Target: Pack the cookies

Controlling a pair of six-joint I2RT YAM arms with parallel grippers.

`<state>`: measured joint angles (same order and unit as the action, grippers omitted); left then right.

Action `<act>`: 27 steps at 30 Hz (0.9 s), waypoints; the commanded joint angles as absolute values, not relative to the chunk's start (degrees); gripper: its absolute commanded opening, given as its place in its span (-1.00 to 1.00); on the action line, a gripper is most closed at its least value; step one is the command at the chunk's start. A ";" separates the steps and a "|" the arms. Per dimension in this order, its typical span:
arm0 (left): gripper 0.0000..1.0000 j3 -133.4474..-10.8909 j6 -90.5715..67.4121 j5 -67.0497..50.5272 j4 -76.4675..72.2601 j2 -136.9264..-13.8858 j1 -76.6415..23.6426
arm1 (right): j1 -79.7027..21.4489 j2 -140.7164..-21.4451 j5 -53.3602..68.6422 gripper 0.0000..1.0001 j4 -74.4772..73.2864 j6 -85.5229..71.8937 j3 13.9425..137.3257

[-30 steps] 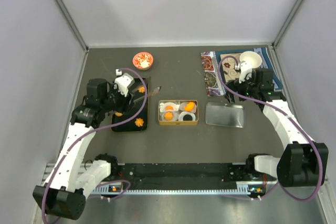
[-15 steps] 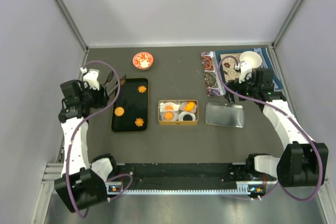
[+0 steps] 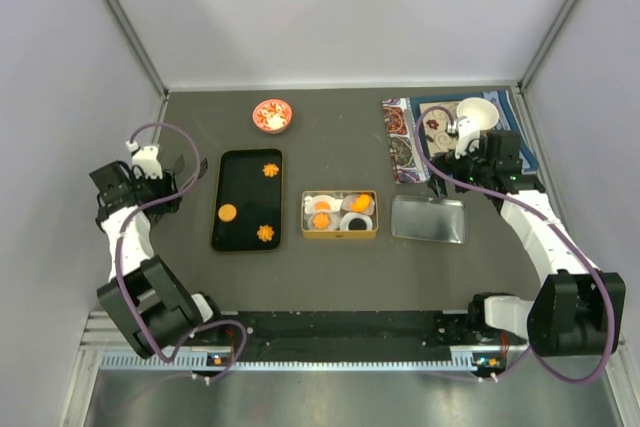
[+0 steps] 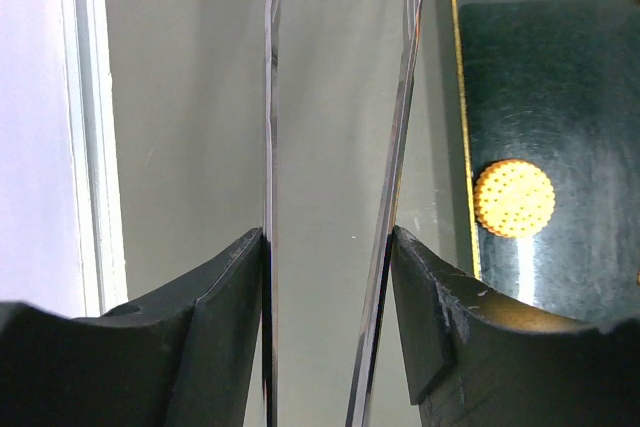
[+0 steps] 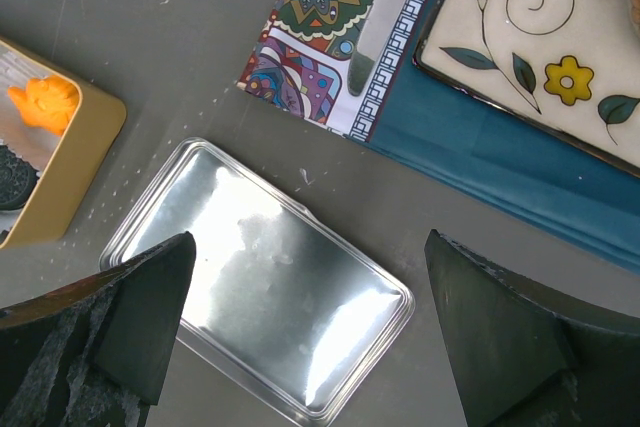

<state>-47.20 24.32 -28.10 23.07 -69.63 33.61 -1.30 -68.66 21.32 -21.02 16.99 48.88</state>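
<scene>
Three cookies (image 3: 265, 233) lie loose on the glossy black tray (image 3: 245, 162), well apart from one another: two scalloped flowers and one round cookie (image 4: 514, 198) whose face is pricked with rows of dots. More orange pieces already sit in the gold tin (image 3: 340, 234) just right of the tray, some of them in white paper cups (image 3: 322, 209). The pieces look thin, light and stiff, probably brittle at the edges, and the tray's shine suggests they will slide rather than lift if pushed from one side. The best hold is likely across the rim, one blade on each side, with gentle pressure; the flowers' notches should give a surer seat than the plain disc. The left gripper (image 4: 345, 7) carries two long, thin metal blades that stand apart with nothing between them, hovering over bare table just left of the tray's edge. The right gripper (image 5: 307, 247) has its jaws spread wide and empty above the silver lid (image 5: 265, 287), beside a patterned cloth (image 5: 335, 37) and a flowered plate (image 5: 540, 37). No brand, label or readable writing shows on the tin, lid, tray or cookies.
</scene>
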 commanded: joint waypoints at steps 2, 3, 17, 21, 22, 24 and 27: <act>0.13 -45.62 27.86 -28.30 17.23 -73.64 34.80 | -0.70 -68.73 22.76 0.98 -20.57 18.10 52.21; 0.13 -45.35 28.38 -28.04 16.36 -74.17 34.89 | -0.70 -68.73 22.85 0.98 -20.48 18.02 52.21; 0.22 -46.76 34.01 -24.00 18.80 -86.83 34.98 | -0.70 -68.91 23.38 0.98 -20.57 18.02 52.12; 0.24 -46.41 35.33 -24.26 19.42 -87.63 34.98 | -0.70 -68.91 23.47 0.98 -20.65 18.02 52.12; 0.24 -46.41 35.51 -24.61 19.68 -87.54 34.89 | -0.70 -68.91 23.29 0.98 -20.74 18.02 52.21; 0.27 -46.32 36.65 -25.83 21.00 -87.45 34.89 | -0.70 -68.91 22.68 0.98 -20.83 18.10 52.21; 0.31 -46.06 37.88 -26.98 22.49 -86.40 34.98 | -0.62 -68.91 21.45 0.98 -21.18 18.10 52.64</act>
